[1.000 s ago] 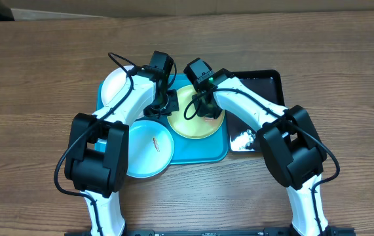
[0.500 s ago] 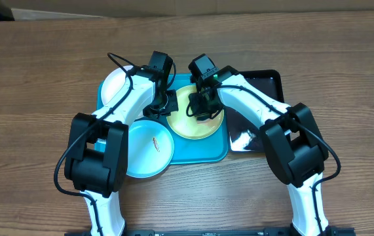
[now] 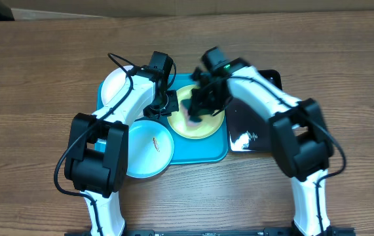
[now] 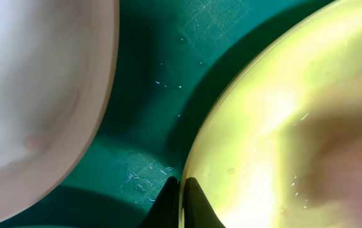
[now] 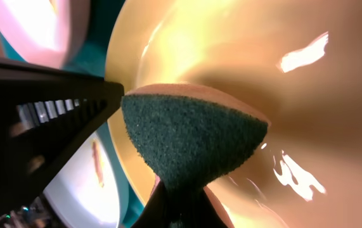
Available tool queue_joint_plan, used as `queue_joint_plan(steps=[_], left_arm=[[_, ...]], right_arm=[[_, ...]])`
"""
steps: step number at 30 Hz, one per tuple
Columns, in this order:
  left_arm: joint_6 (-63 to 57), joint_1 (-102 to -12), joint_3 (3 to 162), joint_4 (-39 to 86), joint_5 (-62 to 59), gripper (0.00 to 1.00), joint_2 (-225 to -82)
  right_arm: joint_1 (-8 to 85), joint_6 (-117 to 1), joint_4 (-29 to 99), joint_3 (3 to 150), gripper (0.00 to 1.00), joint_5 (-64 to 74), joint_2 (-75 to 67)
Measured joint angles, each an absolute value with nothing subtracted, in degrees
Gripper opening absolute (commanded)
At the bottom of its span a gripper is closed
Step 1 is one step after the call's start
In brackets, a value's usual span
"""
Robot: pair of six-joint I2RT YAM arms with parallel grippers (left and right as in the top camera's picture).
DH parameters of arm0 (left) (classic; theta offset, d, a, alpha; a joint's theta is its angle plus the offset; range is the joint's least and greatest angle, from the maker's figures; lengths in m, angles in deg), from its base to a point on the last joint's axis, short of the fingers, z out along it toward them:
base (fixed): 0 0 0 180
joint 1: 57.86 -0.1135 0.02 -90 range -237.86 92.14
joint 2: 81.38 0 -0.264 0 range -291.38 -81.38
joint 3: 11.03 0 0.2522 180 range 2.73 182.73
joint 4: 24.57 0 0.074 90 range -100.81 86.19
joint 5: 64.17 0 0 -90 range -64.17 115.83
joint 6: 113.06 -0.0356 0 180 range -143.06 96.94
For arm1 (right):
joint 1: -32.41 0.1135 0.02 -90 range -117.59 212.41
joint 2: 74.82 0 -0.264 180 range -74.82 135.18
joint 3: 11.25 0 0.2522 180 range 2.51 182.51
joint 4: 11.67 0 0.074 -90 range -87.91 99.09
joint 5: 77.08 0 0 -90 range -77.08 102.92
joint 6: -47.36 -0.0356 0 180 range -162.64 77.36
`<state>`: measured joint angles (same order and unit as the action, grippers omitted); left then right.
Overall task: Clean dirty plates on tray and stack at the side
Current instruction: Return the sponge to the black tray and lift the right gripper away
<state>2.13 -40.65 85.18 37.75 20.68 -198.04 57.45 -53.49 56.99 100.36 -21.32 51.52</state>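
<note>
The lime green plate lies on the turquoise tray. My left gripper is shut on its left rim, and the left wrist view shows the fingers pinching the edge of the green plate. My right gripper is shut on a dark green sponge and presses it on the green plate. The white plate lies at the tray's back left. The pale blue plate, with a brown smear, lies at the front left, over the tray's edge.
A glossy black tray lies right of the turquoise tray, under the right arm. The two arms are close together over the green plate. Brown wooden table surrounds the trays.
My right gripper has slid the sponge left across the green plate, and its wrist has swung to the back right. The left arm and all plates have stayed put.
</note>
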Motion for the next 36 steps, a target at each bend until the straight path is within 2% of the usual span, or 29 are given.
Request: queue_joint_plan(steps=[7,8,10,12,15,23,24,25,26,28,29,36], left_arm=[[2.13,-40.65,85.18,37.77,20.53,0.04,-198.04],[2.13,-40.65,85.18,37.77,20.51,0.06,-198.04],[2.13,-40.65,85.18,37.77,20.51,0.18,-198.04],[2.41,-40.63,85.18,37.64,20.25,0.25,-198.04],[2.33,-40.58,85.18,37.36,19.76,0.35,-198.04],[2.52,-40.58,85.18,37.27,19.35,0.37,-198.04],[2.52,-40.58,85.18,37.33,19.31,0.37,-198.04],[2.52,-40.58,85.18,37.25,19.22,0.37,-198.04],[2.52,-40.58,85.18,37.25,19.17,0.39,-198.04],[2.54,-40.58,85.18,37.25,19.17,0.43,-198.04],[2.52,-40.58,85.18,37.25,19.17,0.43,-198.04],[2.52,-40.58,85.18,37.29,19.17,0.44,-198.04]], right_arm=[[48.84,-50.08,67.39,101.32,0.04,-18.26,41.51],[48.14,-49.82,68.84,101.52,0.04,-16.54,40.27],[46.94,-49.42,71.76,102.0,0.04,-12.08,38.54],[45.95,-49.03,73.53,102.04,0.04,-7.31,38.15],[45.01,-49.05,72.94,100.6,0.04,0.25,38.19],[44.53,-51.87,60.73,88.18,0.04,16.84,38.28],[44.55,-52.0,58.41,86.22,0.07,17.58,38.28],[44.53,-52.05,57.45,85.47,0.24,17.89,38.28],[44.55,-52.0,55.96,84.29,0.49,18.33,38.3],[44.53,-52.46,55.02,82.48,0.73,19.0,38.37],[44.55,-52.53,55.0,82.33,0.77,19.09,38.37],[44.53,-52.72,60.9,87.31,0.74,19.14,38.39]])
